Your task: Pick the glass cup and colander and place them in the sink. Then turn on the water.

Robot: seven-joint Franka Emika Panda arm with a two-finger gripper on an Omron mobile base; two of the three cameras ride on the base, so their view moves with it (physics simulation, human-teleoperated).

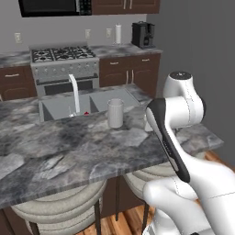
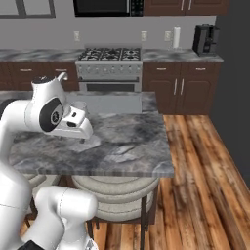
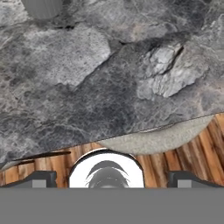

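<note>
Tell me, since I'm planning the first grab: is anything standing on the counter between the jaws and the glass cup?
Nothing visible does. In the hand view, bare marble counter runs from the open gripper to the glass cup. The cup stands upright beside the sink.

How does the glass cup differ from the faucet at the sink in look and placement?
The glass cup is a short, wide, pale translucent cylinder; the faucet is a thin pale pipe that rises taller and bends at the top. The glass cup stands on the marble counter just in front of the sink; the faucet stands at the basin itself. Both are upright and pale.
</note>
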